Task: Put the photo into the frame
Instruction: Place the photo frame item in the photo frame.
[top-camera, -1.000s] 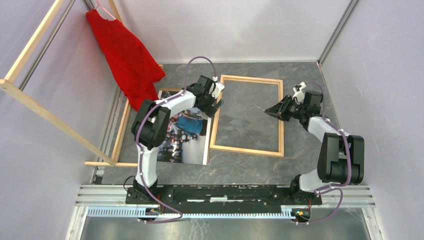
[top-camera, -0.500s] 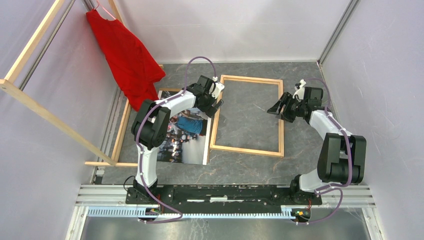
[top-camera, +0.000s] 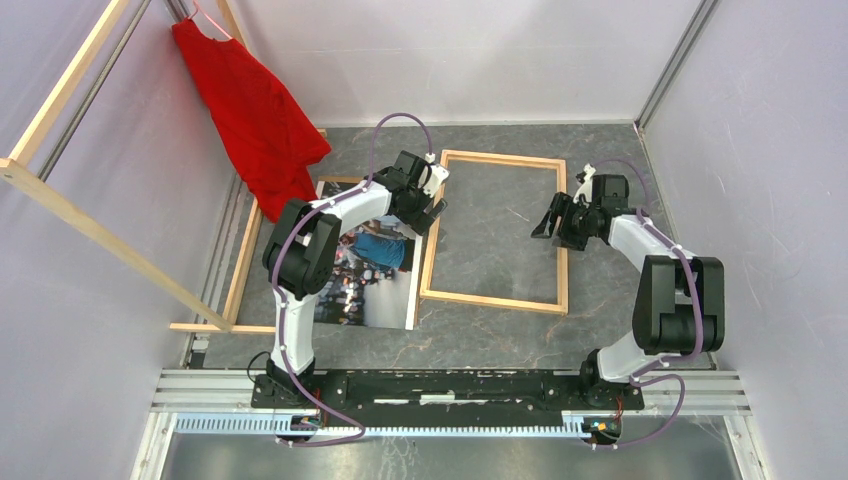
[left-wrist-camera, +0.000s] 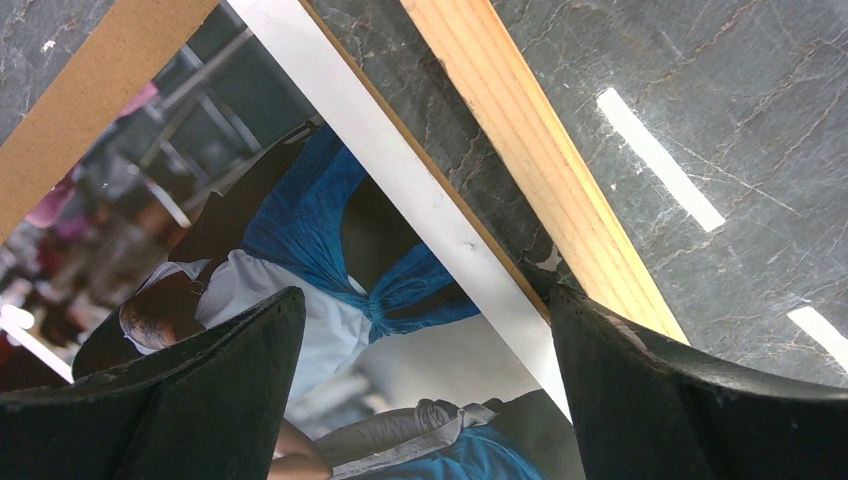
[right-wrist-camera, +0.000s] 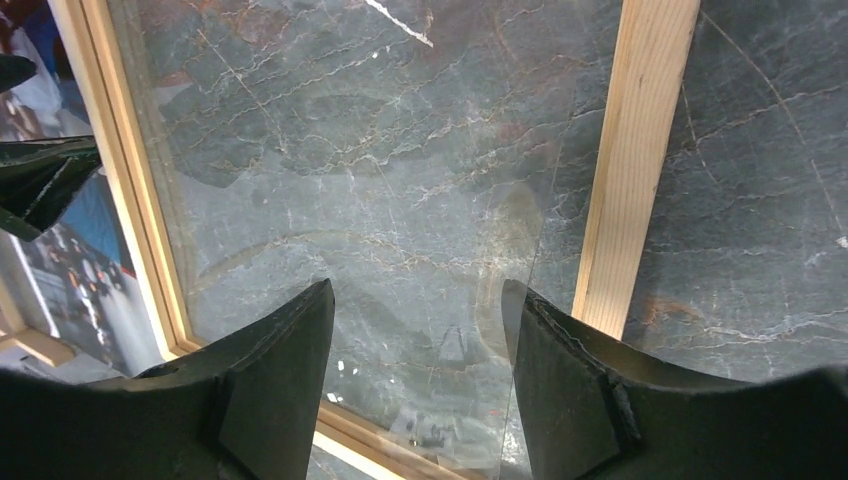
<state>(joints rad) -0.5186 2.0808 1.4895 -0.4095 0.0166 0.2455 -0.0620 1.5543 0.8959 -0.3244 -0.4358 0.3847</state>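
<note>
1. While the photo (top-camera: 372, 285) lies face up on the worktop (top-camera: 480, 340), just left of the frame (top-camera: 495, 298), it is not yet inside it. Its long axis runs from the near side to the far side, parallel to the frame's long rails.
2. The left pincer (top-camera: 428, 212) hangs over the far part of the photo's right edge, jaws spread wide and holding nothing. In the left wrist view the white border runs between the two fingers, with the frame's left rail just beside it.
3. The right pincer (top-camera: 555, 225) hovers over the frame's right rail, jaws apart and empty.
4. The left arm is plainly the nearer one. The photo lies below its pincer and stretches back toward its base, while the frame's opening lies to the right across one rail, so the coming move likely turns on gripping that right edge.
5. A brown board (left-wrist-camera: 90, 95) seems to lie under the photo, and a faint straight line in the right wrist view may be a clear pane's edge, though I cannot be sure.
</note>
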